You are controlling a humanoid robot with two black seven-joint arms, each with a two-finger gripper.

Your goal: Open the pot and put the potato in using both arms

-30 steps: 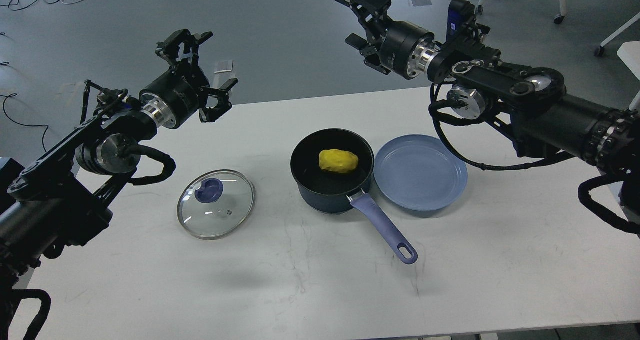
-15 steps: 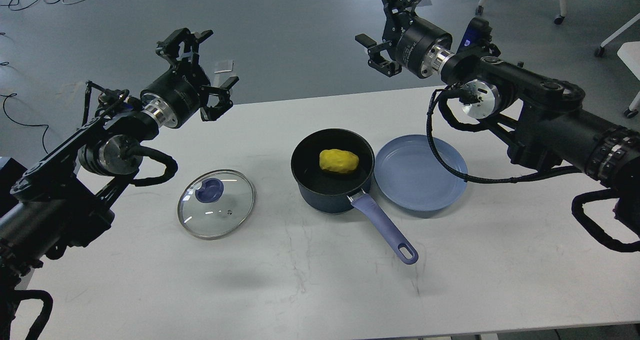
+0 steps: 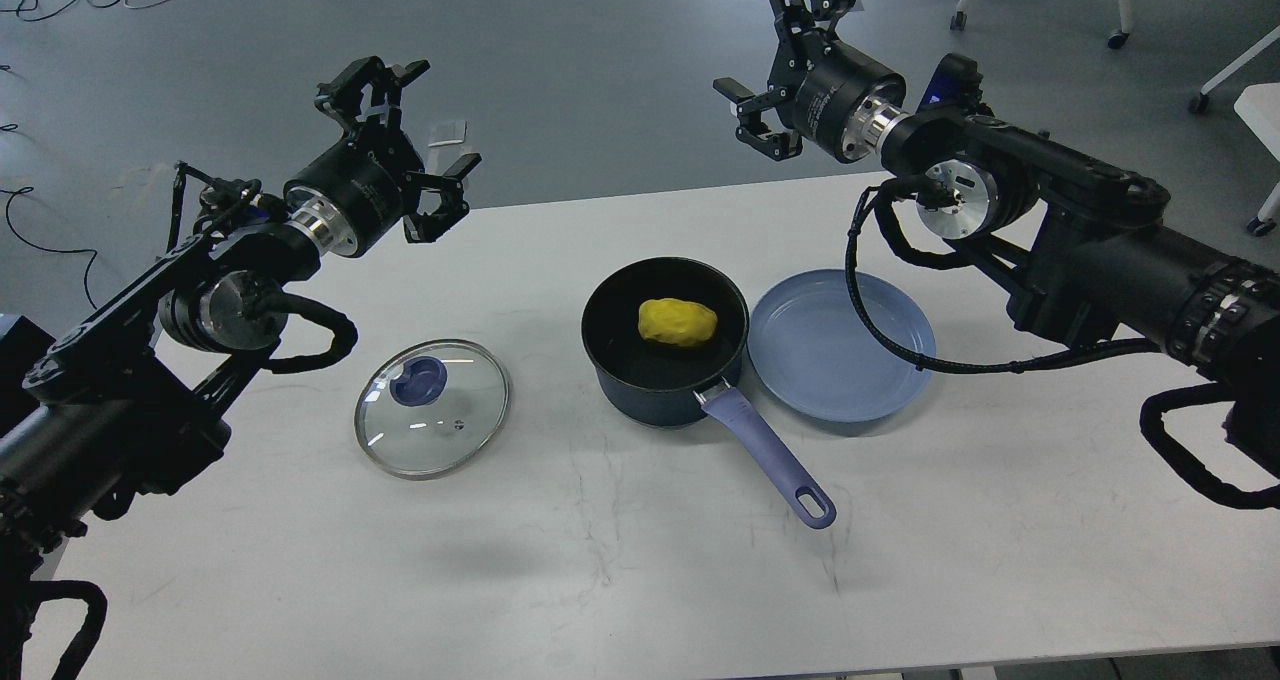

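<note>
A dark blue pot [image 3: 660,385] with a lilac handle [image 3: 770,455] stands open in the middle of the white table. A yellow potato [image 3: 677,322] lies inside it. The glass lid [image 3: 432,407] with a blue knob lies flat on the table to the pot's left. My left gripper [image 3: 405,130] is open and empty, raised above the table's far left, well behind the lid. My right gripper [image 3: 775,55] is open and empty, raised high beyond the table's far edge, behind the pot.
An empty light blue plate [image 3: 842,345] lies right beside the pot on its right. The table [image 3: 640,580] stretches wide in front. Cables and chair legs are on the grey floor beyond the far edge.
My right gripper has shifted slightly to the right and has settled. My left arm has barely moved. Pot, potato, lid and plate are still.
</note>
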